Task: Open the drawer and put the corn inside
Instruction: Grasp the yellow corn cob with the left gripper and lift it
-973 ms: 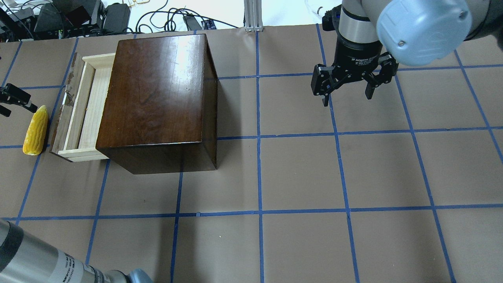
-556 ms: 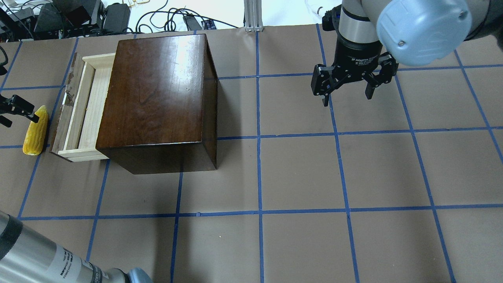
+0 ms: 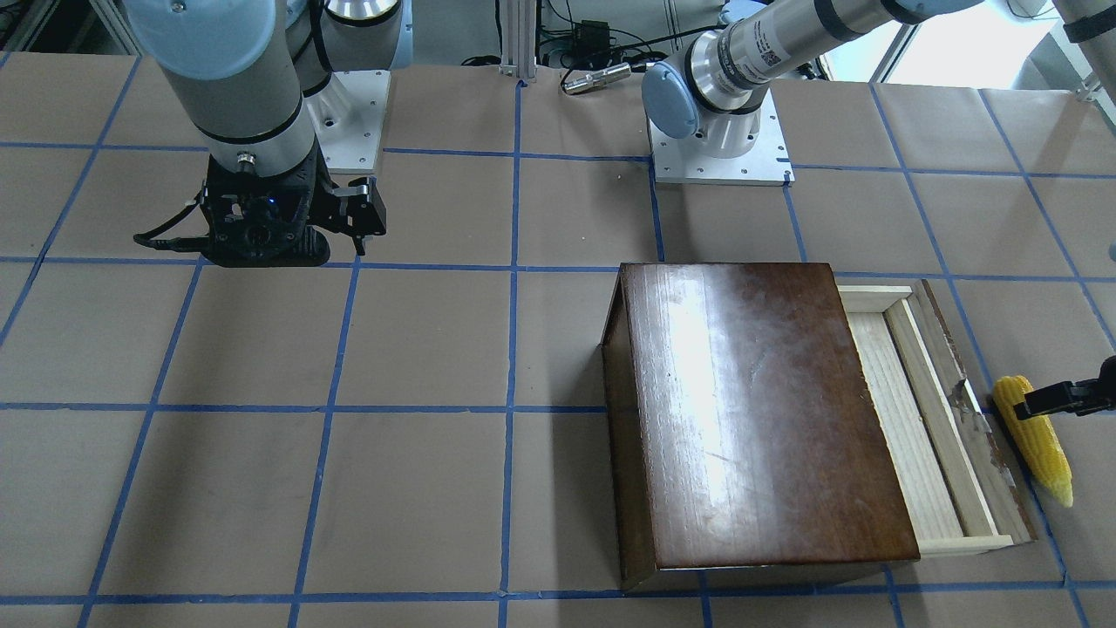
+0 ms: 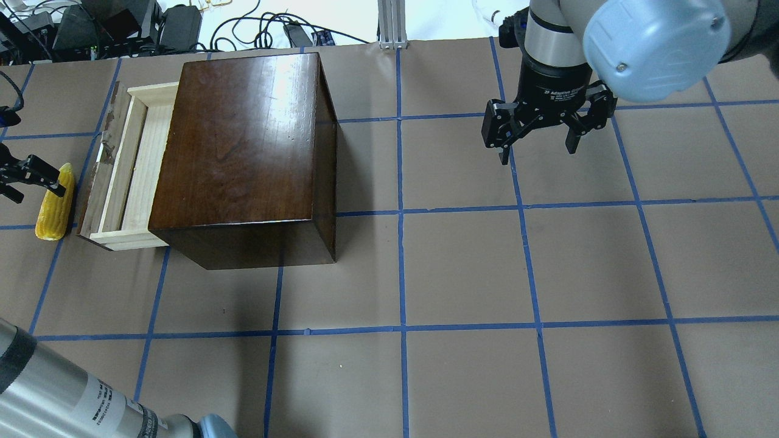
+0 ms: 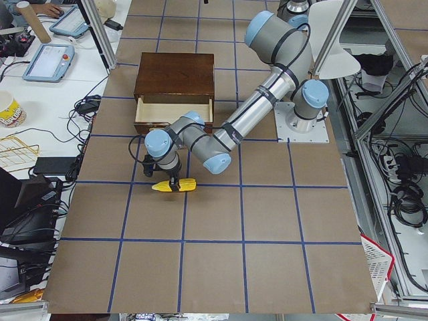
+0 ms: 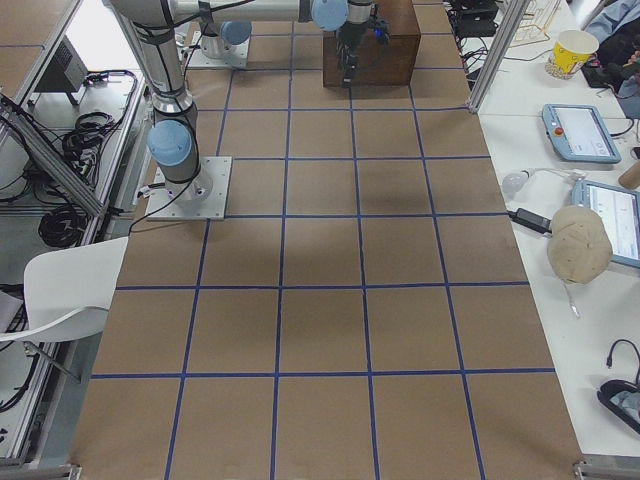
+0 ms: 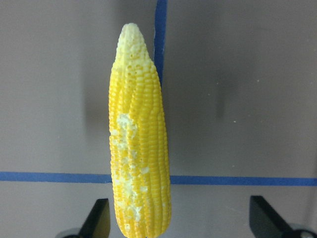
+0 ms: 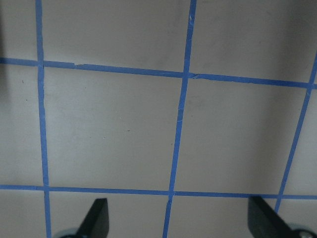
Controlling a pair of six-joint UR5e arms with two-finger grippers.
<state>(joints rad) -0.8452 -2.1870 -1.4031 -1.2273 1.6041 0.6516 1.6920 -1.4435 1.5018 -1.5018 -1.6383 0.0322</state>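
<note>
Brown paper covers the counter [image 4: 462, 267], ruled into squares by blue tape [image 4: 401, 267]; electrical gear [image 4: 122, 24] lies past its far edge.

Left pincer [image 7: 181, 220]: wide open, holding nothing, pointed down over the corn [image 7: 139, 148]. In the left wrist view the cob runs lengthwise through the gap between the two fingers. It sits closer to one finger [image 7: 101, 220] than to the other and is apart from both, with its pale tip toward the top of that view. How high the pincer hangs above the cob cannot be told. The corn lies flat on the counter, across one tape line.

Drawer [image 4: 137, 176]: pulled partway out of the glossy dark box [image 4: 243, 140], pale wooden floor exposed. Its worn dark front is just beside the corn, on the side of the left pincer that faces the right pincer; front and cob run roughly parallel. The box stands beyond the drawer, between the two pincers and much nearer the left one.

Right pincer [image 4: 538, 154]: open to a wide gap, holding nothing, pointed down above bare counter, well apart from box, drawer and corn. The right wrist view shows only paper and tape lines between its fingers.
</note>
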